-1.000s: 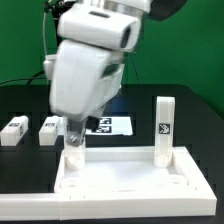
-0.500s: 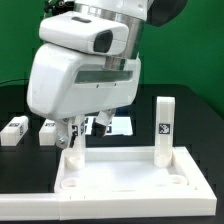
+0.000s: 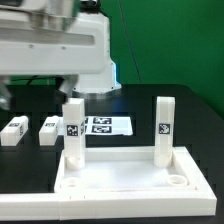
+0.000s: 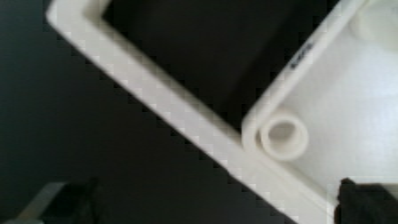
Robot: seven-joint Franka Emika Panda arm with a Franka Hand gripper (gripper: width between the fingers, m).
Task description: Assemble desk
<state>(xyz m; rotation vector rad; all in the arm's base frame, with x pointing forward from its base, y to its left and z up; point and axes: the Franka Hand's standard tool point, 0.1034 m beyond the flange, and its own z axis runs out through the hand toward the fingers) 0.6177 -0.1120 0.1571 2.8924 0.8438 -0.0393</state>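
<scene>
We see the hand released and empty above the white rimmed plastic panel; two loose white tagged block legs lie toward the exterior view's left.

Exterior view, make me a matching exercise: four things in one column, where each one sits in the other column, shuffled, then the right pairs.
Things:
1. desk panel
2. right upright leg
3. loose legs
4. marker board

Places:
A. lying on the black table, at the exterior view's left
B. flat on the table, behind the desk panel
C. in the foreground, rim up
D. standing in the desk panel's far corner, at the exterior view's right

Pairs: 1-C, 2-D, 3-A, 4-B
</scene>
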